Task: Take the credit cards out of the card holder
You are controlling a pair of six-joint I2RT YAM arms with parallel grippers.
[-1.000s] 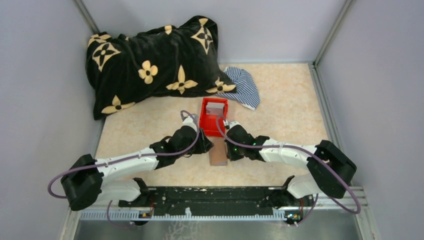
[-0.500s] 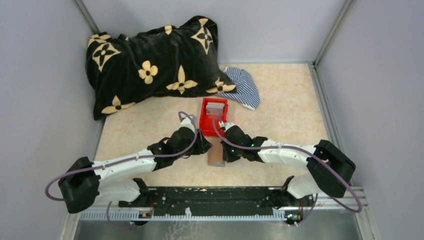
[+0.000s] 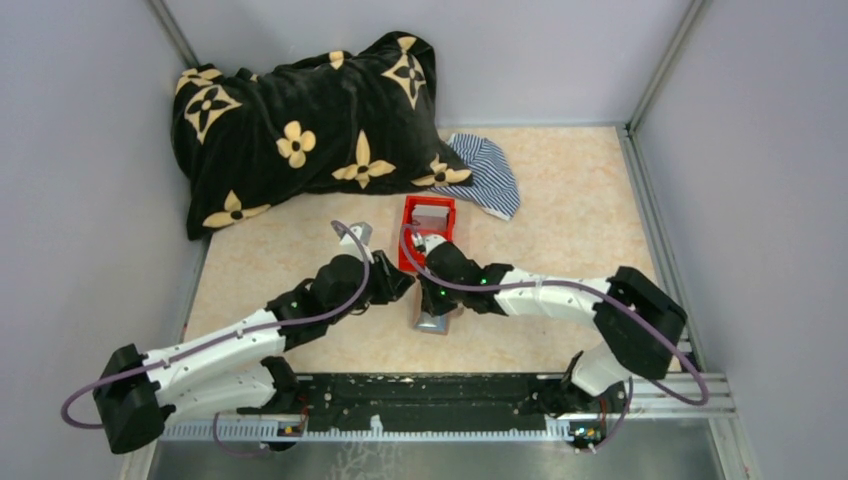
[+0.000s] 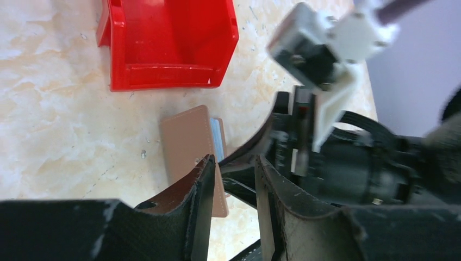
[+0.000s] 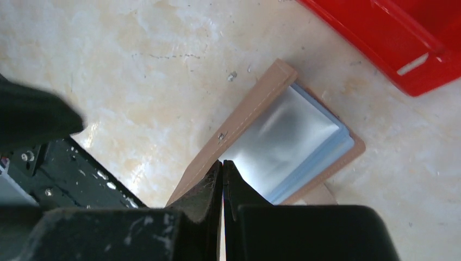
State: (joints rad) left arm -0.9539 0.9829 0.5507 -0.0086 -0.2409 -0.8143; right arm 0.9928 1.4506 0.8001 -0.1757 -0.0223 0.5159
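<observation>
Gripper status, right arm: my right gripper point(image 5: 222, 164) is fully closed, with the two fingers pressed flat together. Its tips sit on the card holder point(image 5: 245, 120), about midway along the brown cover where the cover meets the grey-blue inner panel point(image 5: 285, 138). I cannot tell whether a thin layer is pinched between the tips.

Gripper status, left arm: my left gripper point(image 4: 234, 169) stands partly open, with a clear gap between the fingers and nothing clamped in it. It hangs just beside the card holder, on the holder's left. In the left wrist view one finger point(image 4: 198, 185) overlaps the holder's near corner. I cannot confirm contact.

Card holder position: the holder lies on the beige table point(image 3: 570, 200), near the front of the red bin point(image 4: 168, 76) but apart from it, between my two grippers. The brown cover appears raised along one long edge, exposing the glossy panel. Stacked panel edges show along the opposite side. I cannot tell whether credit cards sit in the pockets.

Surroundings: a grey rectangle point(image 3: 432, 214) lies at the far end of the red bin, and I cannot identify it. A black pillow point(image 3: 300, 120) with a cream flower pattern lies at the far left of the table. A striped cloth point(image 3: 487, 175) lies beside it, behind the bin.
</observation>
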